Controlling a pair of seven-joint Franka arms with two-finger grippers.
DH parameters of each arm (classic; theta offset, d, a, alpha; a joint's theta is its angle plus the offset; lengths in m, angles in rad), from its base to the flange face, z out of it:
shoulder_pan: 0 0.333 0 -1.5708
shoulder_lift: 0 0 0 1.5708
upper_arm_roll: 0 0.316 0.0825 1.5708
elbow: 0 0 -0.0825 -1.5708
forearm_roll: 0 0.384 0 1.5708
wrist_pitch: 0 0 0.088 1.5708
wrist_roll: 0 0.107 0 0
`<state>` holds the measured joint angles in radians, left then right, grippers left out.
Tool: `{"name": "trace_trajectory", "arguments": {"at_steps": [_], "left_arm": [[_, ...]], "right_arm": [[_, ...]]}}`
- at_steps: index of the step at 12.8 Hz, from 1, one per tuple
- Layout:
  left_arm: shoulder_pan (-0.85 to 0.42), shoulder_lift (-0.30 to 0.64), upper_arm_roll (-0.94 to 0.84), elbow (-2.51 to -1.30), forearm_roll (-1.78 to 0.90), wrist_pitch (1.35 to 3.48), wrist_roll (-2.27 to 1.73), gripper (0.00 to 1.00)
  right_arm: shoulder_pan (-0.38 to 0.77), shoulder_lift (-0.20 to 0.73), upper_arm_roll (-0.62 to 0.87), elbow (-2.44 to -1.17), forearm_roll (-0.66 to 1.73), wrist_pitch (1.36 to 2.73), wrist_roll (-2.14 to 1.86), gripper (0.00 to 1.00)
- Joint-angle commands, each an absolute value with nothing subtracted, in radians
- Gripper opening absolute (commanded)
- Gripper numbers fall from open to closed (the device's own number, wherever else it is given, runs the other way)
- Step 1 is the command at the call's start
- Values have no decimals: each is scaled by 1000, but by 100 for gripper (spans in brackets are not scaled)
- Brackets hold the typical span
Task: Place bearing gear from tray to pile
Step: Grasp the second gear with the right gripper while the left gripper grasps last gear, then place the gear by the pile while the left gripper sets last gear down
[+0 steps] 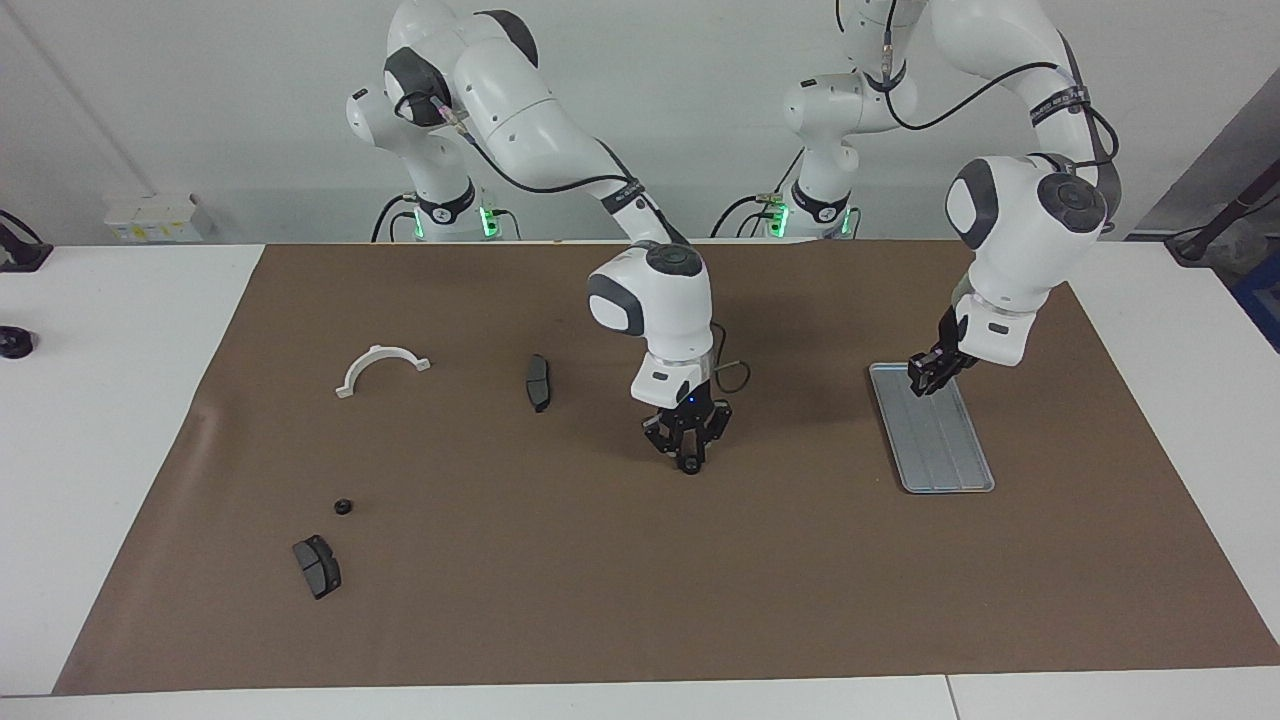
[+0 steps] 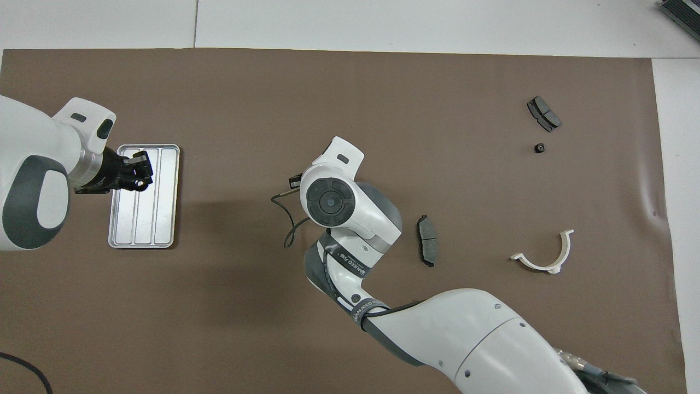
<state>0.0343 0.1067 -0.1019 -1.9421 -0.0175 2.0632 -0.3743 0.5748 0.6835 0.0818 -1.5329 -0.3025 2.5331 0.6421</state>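
Right gripper (image 1: 689, 462): low over the middle of the brown mat (image 1: 560, 600), jaws closed on 1 small black ring (image 1: 689, 466) at the fingertips.
Left gripper (image 1: 926, 381): raised over the tray, jaws drawn narrow; whether they hold anything I cannot tell.
Tray (image 1: 945, 455): under the left gripper, toward the left arm's end.
Pile: only 1 black ring (image 1: 343, 506), well apart from both jaws, beside a brake pad (image 1: 317, 566).
Others: second pad (image 1: 537, 382), white half-ring (image 1: 380, 366).

Glossy white arms (image 1: 540, 110), grey joint caps, black cables, black hands
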Motion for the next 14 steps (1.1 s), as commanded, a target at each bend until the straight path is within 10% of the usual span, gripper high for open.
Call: {"name": "trace_trajectory", "arguments": {"at_steps": [1,14], "left_arm": [[28,106,-95,-1936,-29,2046,-365,0],[-357,213,-121,-1968,-32,2457,-1029,0]], "right_arm": [[566,695,87,-1517,-328,2543,632,7],[235,718,81,-1421,-313,2460,485,1]]}}
